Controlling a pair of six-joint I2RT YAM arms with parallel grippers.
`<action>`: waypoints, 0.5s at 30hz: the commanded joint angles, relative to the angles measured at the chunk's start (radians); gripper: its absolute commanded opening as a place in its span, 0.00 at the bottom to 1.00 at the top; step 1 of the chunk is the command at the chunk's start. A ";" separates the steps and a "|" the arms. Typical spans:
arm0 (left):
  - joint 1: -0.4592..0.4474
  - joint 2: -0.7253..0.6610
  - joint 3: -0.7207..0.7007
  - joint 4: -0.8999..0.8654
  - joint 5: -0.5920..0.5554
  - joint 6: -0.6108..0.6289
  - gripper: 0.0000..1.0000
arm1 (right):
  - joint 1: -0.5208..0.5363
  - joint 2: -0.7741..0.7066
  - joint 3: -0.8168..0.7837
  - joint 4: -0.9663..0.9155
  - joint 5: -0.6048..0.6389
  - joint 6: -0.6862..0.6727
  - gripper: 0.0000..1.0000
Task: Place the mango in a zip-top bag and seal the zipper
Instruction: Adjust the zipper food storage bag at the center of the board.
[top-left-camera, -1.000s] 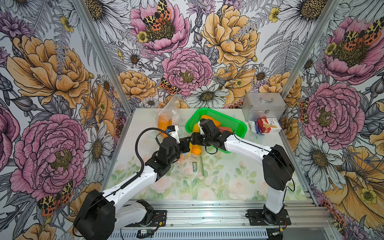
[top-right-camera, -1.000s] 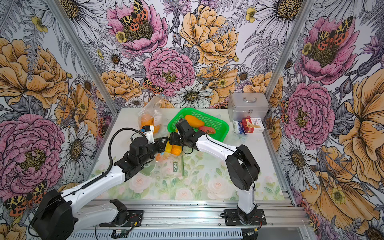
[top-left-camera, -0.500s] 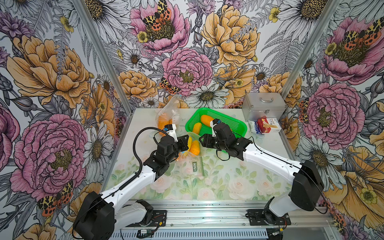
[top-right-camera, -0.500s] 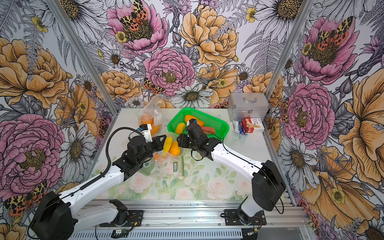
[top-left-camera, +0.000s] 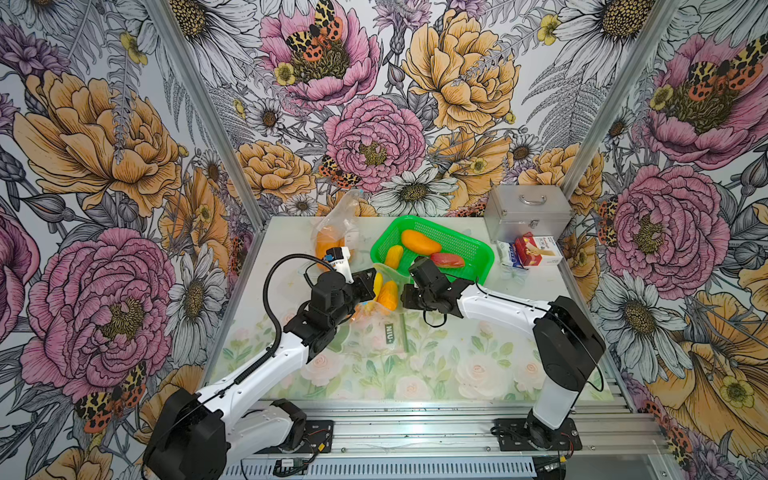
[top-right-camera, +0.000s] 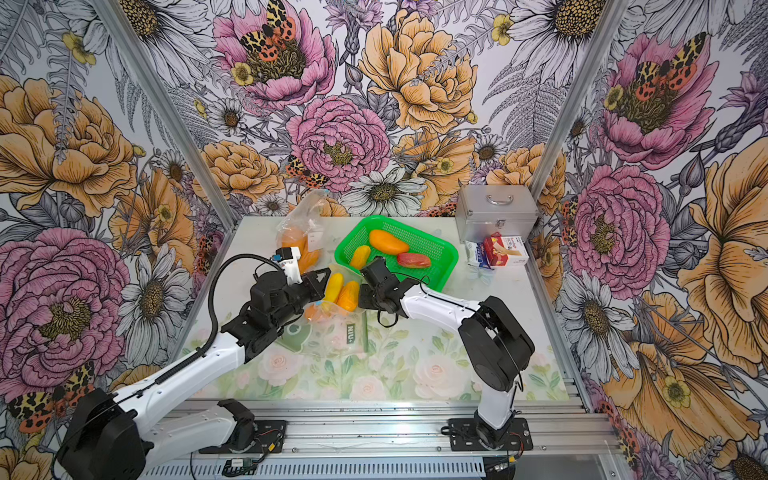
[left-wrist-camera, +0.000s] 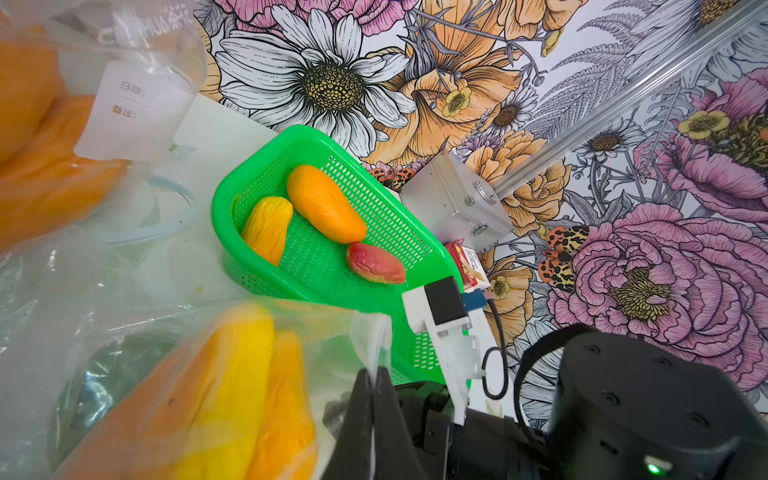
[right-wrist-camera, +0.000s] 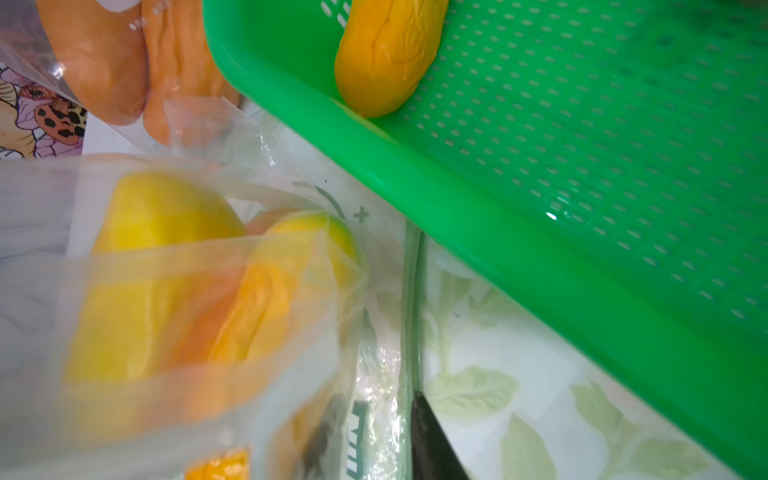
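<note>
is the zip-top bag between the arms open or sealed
Open: the zip-top bag gapes at its top, mangoes standing in it, left tool pinching its rim.

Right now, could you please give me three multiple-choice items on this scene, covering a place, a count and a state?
1. Where does the red fruit lie?
A) in the green basket
B) on the metal case
C) on the bare table

2. How many fruits lie in the basket?
A) one
B) three
C) five

3. How is the left gripper?
A) wide open
B) shut on the edge of the bag
C) out of view

Answers:
1 A, it rests on the basket's mesh.
2 B, a red, a yellow and an orange one lie there.
3 B, the left wrist view shows it pinching the plastic.
</note>
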 joint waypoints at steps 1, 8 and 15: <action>0.027 -0.042 0.031 -0.005 0.058 0.045 0.00 | -0.005 -0.079 0.059 0.015 0.032 -0.070 0.06; 0.052 -0.065 0.199 -0.227 0.123 0.226 0.00 | -0.006 -0.259 0.106 -0.065 0.035 -0.159 0.00; 0.064 -0.039 0.385 -0.420 0.345 0.356 0.00 | -0.005 -0.411 0.155 -0.204 0.025 -0.162 0.00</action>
